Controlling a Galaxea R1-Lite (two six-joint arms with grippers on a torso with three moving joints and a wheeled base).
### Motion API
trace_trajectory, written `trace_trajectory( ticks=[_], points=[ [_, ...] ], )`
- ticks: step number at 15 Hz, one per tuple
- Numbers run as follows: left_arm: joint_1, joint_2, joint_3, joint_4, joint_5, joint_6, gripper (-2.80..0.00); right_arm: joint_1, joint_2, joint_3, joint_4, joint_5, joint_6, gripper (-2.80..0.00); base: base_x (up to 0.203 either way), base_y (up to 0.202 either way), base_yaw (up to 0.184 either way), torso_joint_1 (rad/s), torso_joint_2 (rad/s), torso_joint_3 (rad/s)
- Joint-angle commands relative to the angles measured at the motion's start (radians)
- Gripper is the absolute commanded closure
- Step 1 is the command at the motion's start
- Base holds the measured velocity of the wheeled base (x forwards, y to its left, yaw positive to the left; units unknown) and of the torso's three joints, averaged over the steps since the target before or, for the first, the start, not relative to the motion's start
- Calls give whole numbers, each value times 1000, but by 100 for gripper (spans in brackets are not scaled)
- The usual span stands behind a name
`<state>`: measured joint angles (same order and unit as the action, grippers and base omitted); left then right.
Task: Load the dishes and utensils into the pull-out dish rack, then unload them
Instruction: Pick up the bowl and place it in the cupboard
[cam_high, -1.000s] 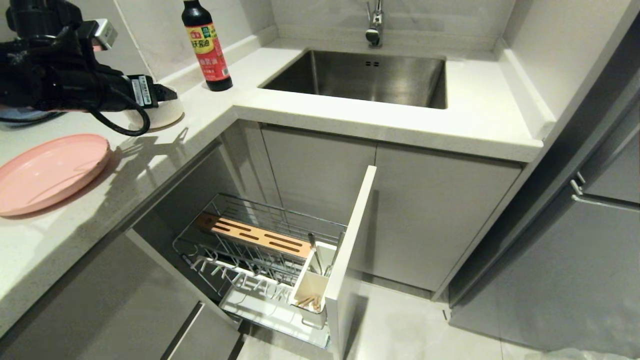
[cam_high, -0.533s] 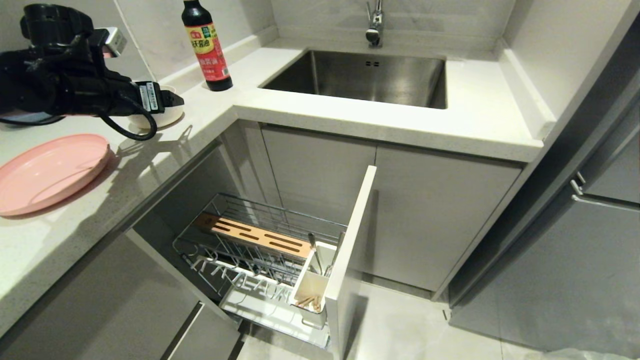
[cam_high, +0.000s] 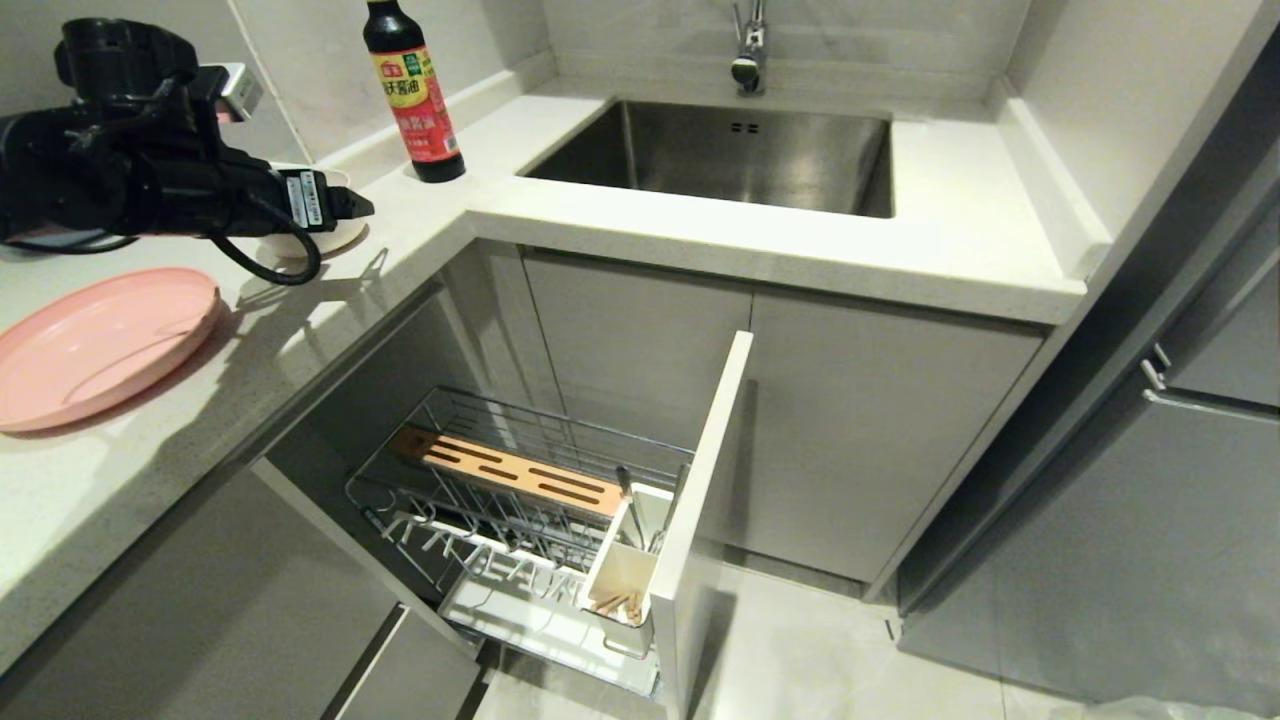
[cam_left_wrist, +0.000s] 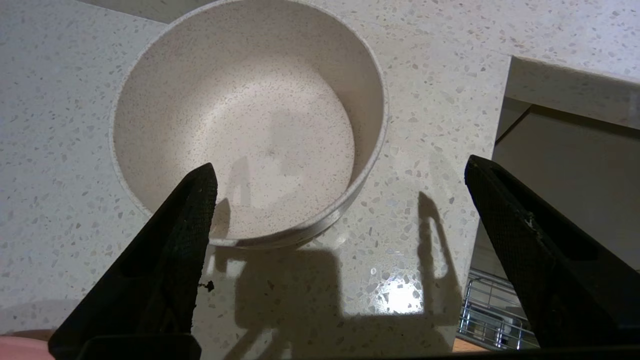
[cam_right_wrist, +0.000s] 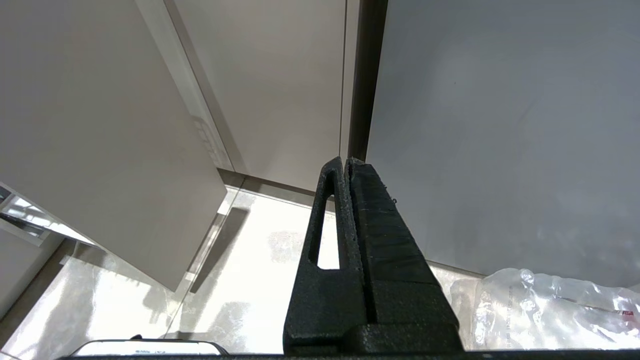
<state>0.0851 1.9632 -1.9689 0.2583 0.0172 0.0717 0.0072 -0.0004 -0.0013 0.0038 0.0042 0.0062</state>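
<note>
At the upper left of the head view, the left gripper (cam_left_wrist: 340, 170) stands wide above the cream bowl (cam_left_wrist: 240, 125), holding nothing.

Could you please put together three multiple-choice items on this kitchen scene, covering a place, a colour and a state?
1. Where does the cream bowl stand?
A. on the countertop
B. in the sink
C. in the dish rack

2. What colour is the oval plate?
A. blue
B. pink
C. green

3. How is the left hand?
A. shut on the bowl
B. shut, empty
C. open

Key: 1 A, speckled counter lies around its base; 2 B, head view shows pink; 3 C, its fingers stand wide apart above the bowl.
</note>
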Motion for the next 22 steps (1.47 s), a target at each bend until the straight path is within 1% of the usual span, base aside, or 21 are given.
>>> trace_trajectory(
  ticks=[1, 8, 21, 22],
  points=[
    [1, 2, 1, 1, 0, 0, -280, 0, 0, 0, 0, 0, 0, 0, 0, 0, 0, 0, 0, 0],
    [13, 2, 1, 9, 0, 0, -280, 0, -1, 1, 1, 0, 0, 0, 0, 0, 0, 0, 0, 0],
    [13, 2, 2, 15, 0, -1, -280, 0, -1, 0, 0, 0, 0, 0, 0, 0, 0, 0, 0, 0],
    [13, 2, 2, 16, 0, 0, 0, 0, 0, 0, 1, 0, 0, 0, 0, 0, 0, 0, 0, 0]
  ],
)
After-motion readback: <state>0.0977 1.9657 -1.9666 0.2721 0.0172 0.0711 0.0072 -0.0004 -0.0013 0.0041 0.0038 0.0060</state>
